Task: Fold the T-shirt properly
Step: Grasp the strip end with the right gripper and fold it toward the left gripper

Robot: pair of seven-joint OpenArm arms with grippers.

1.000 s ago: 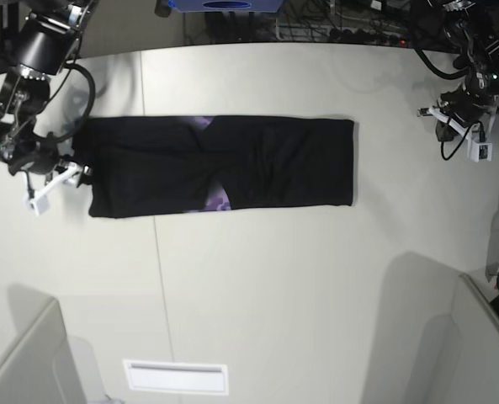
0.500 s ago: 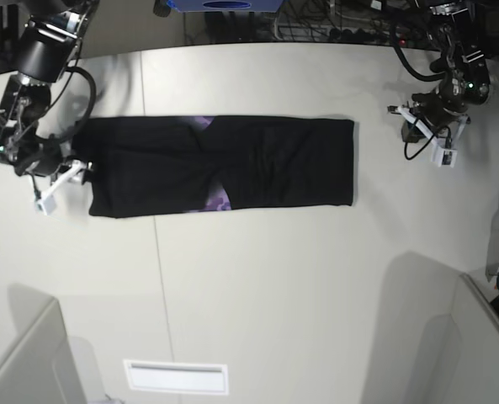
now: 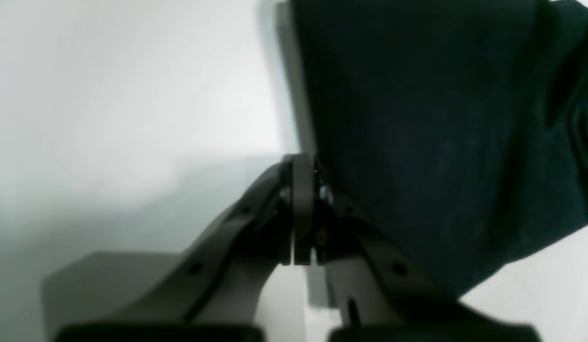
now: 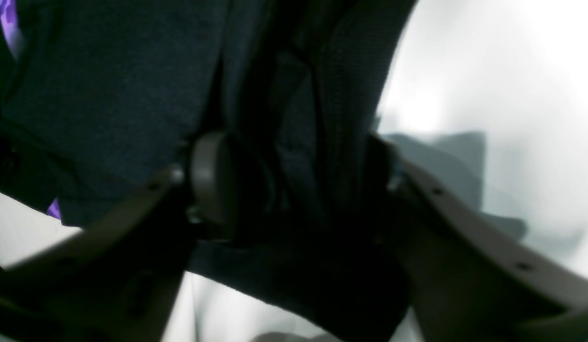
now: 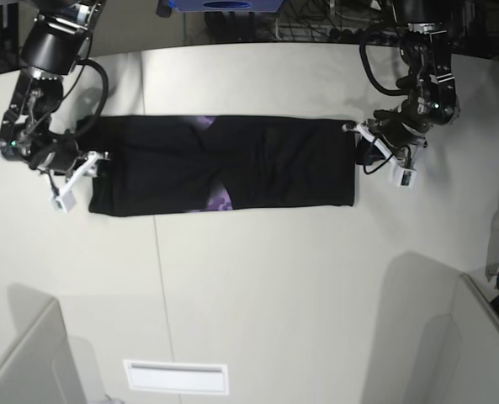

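Black cloth stretches across the pale table [image 5: 257,286] in the base view: the T-shirt [image 5: 224,166] lies flat as a long horizontal band, with slivers of purple print showing at its upper edge and near the middle of its lower edge.

At the band's end on the left of that view, the right gripper [image 5: 87,167] sits over the short edge. Its wrist camera shows the jaws standing apart with bunched black fabric [image 4: 294,142] filling the gap between them, one rounded pad [image 4: 211,178] pressed against the cloth; whether the jaws have clamped on it or merely straddle it cannot be told from the blurred picture. A speck of purple print shows at the upper left of that view.

At the opposite end, the left gripper [image 5: 368,145] is moving above the table just beside the shirt's short edge, near its upper corner. Its wrist camera shows the two fingers pressed flat together, clenched with nothing between them [image 3: 301,209], their tips above the edge of the dark cloth [image 3: 441,123], which spreads away to the right over the white surface.

Grey partition panels [image 5: 26,362] stand at the lower corners of the base view, and a white rectangular label [image 5: 176,376] lies on the table near the bottom edge, well apart from the shirt.
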